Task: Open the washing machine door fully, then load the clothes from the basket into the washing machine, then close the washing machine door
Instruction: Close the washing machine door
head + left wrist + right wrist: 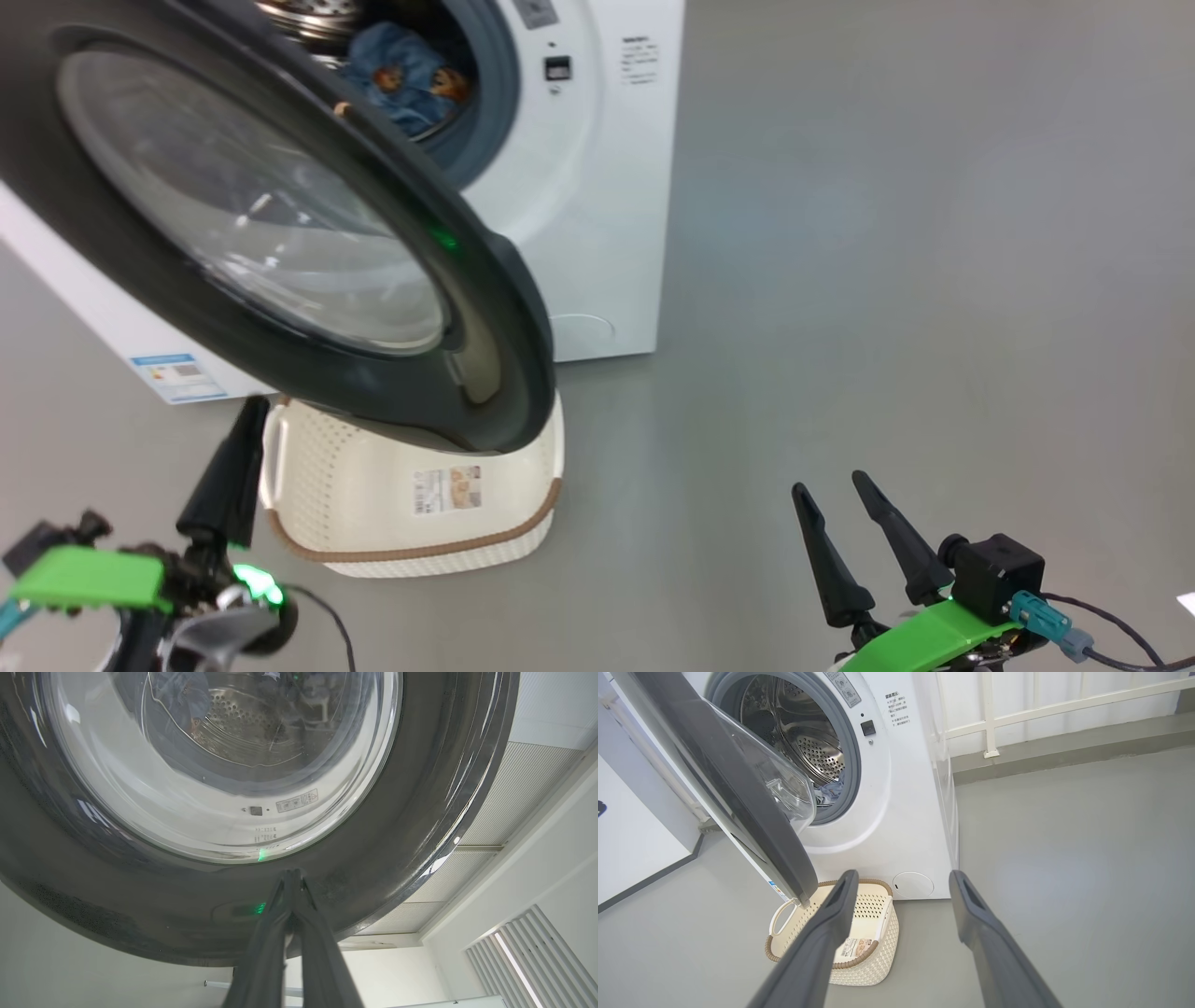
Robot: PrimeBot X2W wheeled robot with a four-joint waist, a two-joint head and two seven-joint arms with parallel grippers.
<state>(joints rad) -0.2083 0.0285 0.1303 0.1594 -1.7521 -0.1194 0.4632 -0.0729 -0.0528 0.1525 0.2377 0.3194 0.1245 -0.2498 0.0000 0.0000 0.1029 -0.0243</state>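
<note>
Black-rimmed washing machine door (485,280), white washing machine (607,233); blue, orange-printed clothes (401,79) at twelve o'clock; cream perforated basket (345,485), brown-rimmed.

Clothes (401,79) in washing machine (607,233); basket (373,509) before it.

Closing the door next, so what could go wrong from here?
1. The shut left claw's tips are at the door's glossy rim; a push may slip off.
2. The clothes lie near the gasket and might get pinched.
3. The basket sits under the door's lower edge and could be clipped.
</note>
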